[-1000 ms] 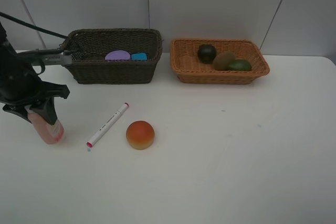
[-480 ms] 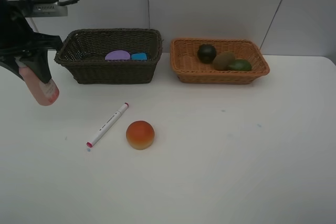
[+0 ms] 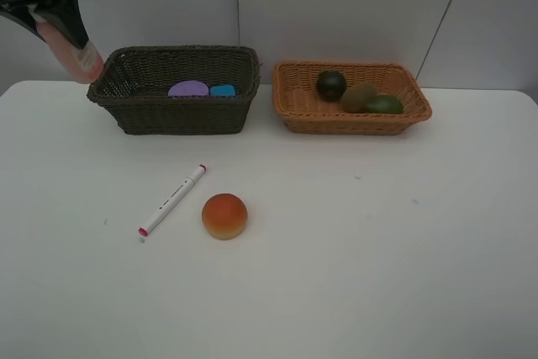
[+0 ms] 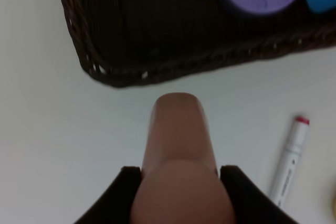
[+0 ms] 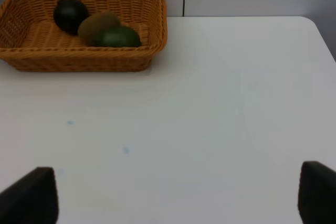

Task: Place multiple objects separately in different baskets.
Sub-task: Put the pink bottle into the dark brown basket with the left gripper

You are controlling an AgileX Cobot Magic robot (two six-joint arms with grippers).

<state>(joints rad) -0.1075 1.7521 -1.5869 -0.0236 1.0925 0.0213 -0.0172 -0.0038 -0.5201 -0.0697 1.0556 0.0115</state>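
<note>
Binned: purple-lidded jar [image 3: 188, 88], blue eraser [image 3: 223, 90] in dark basket [image 3: 181, 115]; mangosteen [image 3: 331, 85], kiwi [image 3: 358, 97], lime [image 3: 384, 104] in orange basket [image 3: 353, 121]. Held aloft: pink bottle [image 4: 178, 129], clamped in my left claw [image 4: 181, 182], at the dark basket's ten o'clock. Outstanding: marker [image 3: 172, 199], orange-red fruit [image 3: 224, 215]. My right claw [image 5: 173, 198]: wide, empty.

Lab setup: white table [image 3: 378, 258], panelled wall [image 3: 336, 6].

marker [image 3: 172, 200] left of round fruit [image 3: 224, 215] | left basket [image 3: 181, 115] behind both (jar [image 3: 188, 88] inside)
</note>
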